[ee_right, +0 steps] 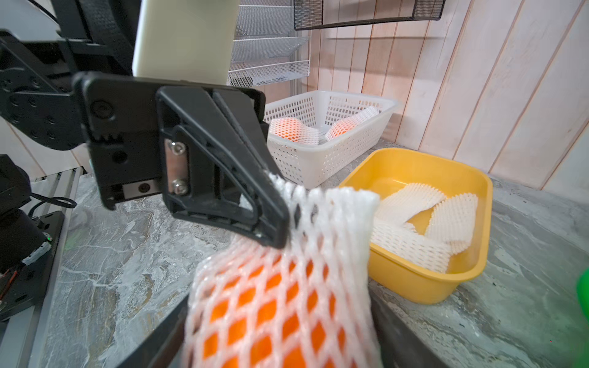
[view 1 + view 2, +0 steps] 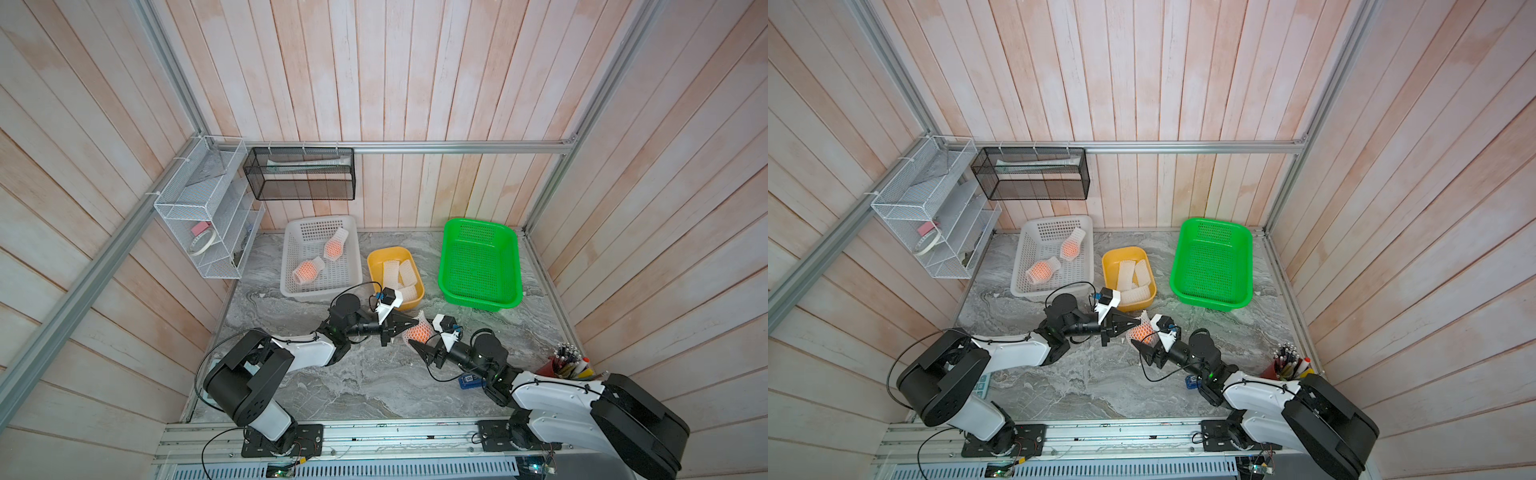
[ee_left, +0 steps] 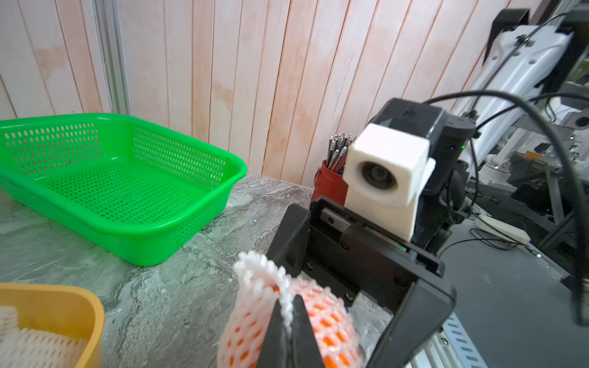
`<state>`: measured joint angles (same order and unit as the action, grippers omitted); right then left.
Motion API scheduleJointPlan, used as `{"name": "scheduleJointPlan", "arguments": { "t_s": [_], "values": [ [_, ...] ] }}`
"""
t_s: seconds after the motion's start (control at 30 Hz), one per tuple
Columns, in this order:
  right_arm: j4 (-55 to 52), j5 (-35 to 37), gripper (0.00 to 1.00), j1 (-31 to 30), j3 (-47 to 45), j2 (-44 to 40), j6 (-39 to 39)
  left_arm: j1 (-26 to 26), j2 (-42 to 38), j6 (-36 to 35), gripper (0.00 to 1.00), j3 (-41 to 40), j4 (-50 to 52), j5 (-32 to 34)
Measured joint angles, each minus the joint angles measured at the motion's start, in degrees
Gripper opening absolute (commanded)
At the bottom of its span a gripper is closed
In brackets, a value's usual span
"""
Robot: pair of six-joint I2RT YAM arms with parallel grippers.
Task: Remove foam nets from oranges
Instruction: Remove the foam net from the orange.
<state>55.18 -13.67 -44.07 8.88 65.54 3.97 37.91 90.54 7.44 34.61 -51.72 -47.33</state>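
By the look of things the task is partway through, with the third orange in hand and nothing finished for the fruit on show. The yellow tub (image 2: pixel 388 250) in the middle of the counter (image 2: pixel 353 374) holds three loose foam nets (image 2: pixel 390 270) (image 2: pixel 407 272) (image 2: pixel 409 292), flat and empty, which suggests that stripped nets go there; yet no bare orange shows in any view. All three oranges that can be seen are wrapped. Two netted oranges (image 2: pixel 307 270) (image 2: pixel 334 247) lie in the white basket (image 2: pixel 284 262), just beside the tub on the left arm's side. The third orange (image 1: pixel 271 312) sits just in front of the tub on the robot's side, between the two arms, held up clear of the counter. The left gripper (image 2: pixel 414 323) has its fingers (image 3: pixel 280 334) pressed together on the free rim of this orange's net (image 1: pixel 334 216), pinching the white mesh only, not the fruit. The right gripper (image 2: pixel 420 333) has its fingers (image 2: pixel 417 346) spread to either side of the netted orange; the left wrist view shows a gap beside the near finger, so it looks loose rather than clamped. The green basket (image 2: pixel 442 257), near the tub on the right arm's side, holds nothing visible. What is left, as a judgement: slide this net off, then strip the two in the white basket. The count stands at three oranges, six nets, two baskets, one tub.
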Motion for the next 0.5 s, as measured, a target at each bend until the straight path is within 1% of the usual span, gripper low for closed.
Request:
{"name": "scheduleJointPlan", "arguments": {
  "t_s": [0.1,0.27,0.43,0.5],
  "values": [
    [-0.48,-3.04,0.76,1.64,-0.39,-0.31,2.56,0.63,0.0,-1.49,0.0,-0.17,1.09,2.71],
    [-2.64,-6.14,0.77,2.62,-0.57,-1.75,5.6,1.29,0.0,-4.2,0.0,-0.92,2.64,6.71],
    [-5.66,-7.89,0.78,3.02,-0.61,-5.55,7.69,1.64,-0.02,-6.54,0.0,-0.98,3.93,10.21],
    [-7.54,-8.92,0.82,3.26,-0.61,-7.76,8.31,1.64,-0.2,-7.54,0.0,-1.07,4.81,11.78]
  ]
}}
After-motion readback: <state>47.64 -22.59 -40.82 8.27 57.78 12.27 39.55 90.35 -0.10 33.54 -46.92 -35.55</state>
